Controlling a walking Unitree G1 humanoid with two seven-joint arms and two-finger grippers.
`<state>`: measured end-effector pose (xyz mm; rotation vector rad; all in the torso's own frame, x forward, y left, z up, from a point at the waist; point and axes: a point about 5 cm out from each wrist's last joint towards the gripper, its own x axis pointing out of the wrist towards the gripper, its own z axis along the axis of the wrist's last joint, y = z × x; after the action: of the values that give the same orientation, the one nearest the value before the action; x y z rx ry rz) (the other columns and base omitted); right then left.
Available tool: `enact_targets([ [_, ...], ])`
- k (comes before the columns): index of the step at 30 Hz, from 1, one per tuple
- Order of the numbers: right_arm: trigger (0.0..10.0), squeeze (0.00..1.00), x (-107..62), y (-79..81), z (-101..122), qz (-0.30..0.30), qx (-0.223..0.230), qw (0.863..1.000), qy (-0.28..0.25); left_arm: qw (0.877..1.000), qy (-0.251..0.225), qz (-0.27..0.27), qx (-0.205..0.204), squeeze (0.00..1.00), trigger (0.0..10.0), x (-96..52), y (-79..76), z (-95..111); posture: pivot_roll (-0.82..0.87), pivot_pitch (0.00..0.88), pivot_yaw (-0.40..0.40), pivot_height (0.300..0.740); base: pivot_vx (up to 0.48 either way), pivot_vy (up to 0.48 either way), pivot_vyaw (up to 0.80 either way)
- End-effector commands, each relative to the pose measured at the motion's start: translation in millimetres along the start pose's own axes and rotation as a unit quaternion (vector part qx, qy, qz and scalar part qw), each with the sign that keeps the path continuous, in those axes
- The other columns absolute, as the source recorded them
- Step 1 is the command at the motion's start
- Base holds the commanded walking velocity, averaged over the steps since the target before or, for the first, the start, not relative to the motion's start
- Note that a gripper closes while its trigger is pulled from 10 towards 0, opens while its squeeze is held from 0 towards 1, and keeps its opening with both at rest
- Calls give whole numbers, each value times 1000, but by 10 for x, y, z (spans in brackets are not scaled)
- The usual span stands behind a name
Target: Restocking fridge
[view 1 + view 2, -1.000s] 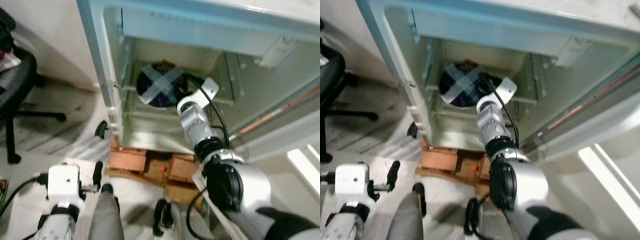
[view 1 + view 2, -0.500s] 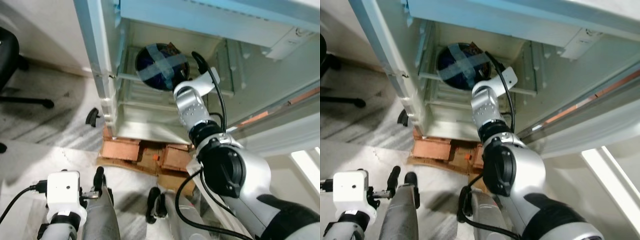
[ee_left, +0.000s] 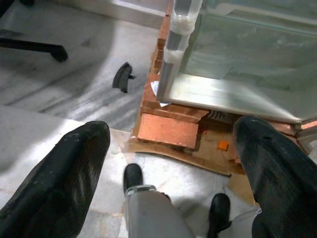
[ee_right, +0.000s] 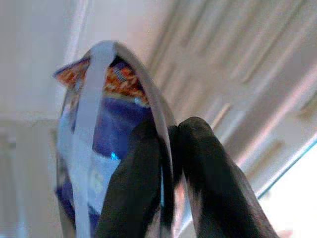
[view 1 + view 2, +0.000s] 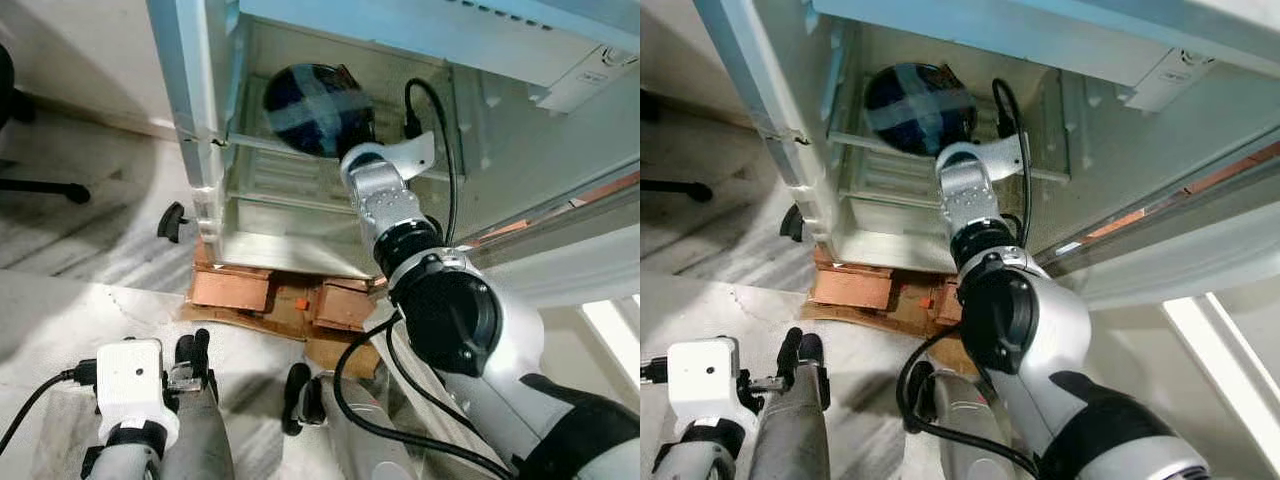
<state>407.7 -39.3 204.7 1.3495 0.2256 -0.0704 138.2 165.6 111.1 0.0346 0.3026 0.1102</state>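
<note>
Placement is judged to be in its closing stage. A round bowl holding a dark blue foil bag crossed with pale tape (image 5: 318,97) is seen inside the open white fridge (image 5: 1095,160), at the level of the wire rack shelf (image 5: 290,180) in the lower compartment; whether its weight is borne by the shelf cannot be told. The right hand (image 4: 168,163) is extended into the compartment, its two black fingers (image 4: 133,183) pinched shut on the rim of the bowl. Release and withdrawal of the arm are judged outstanding. The left hand (image 3: 173,163) is held low, above the pale marble floor (image 3: 59,89), its fingers spread wide with nothing between them. Red bricks (image 5: 228,289) are noted under the fridge base. No further stock is visible, and the door is not yet shut.
</note>
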Motion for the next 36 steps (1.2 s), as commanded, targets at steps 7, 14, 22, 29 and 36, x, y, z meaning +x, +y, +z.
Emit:
enact_targets([
  [7,10000,1000,-161,150,-660,50,3,994,96,1000,19,3,-5,0,10000,35,-16,-85,258,423,-264,740,0,0,0],
  [14,10000,1000,-94,12,-449,92,-132,983,85,1000,-4,-1,-5,0,10000,219,-21,-26,235,368,-257,740,0,0,0],
  [22,10000,0,-20,-381,228,157,-362,918,43,999,-41,-15,8,0,10000,540,6,94,199,267,-214,740,0,0,0],
  [29,10000,0,-154,-659,575,220,-497,839,31,996,-73,-39,26,0,10000,839,8,230,158,178,-146,740,0,0,0],
  [36,10000,631,-656,-1055,488,290,-592,751,37,991,-103,-72,41,0,10000,1001,-79,260,109,67,-96,740,0,0,0],
])
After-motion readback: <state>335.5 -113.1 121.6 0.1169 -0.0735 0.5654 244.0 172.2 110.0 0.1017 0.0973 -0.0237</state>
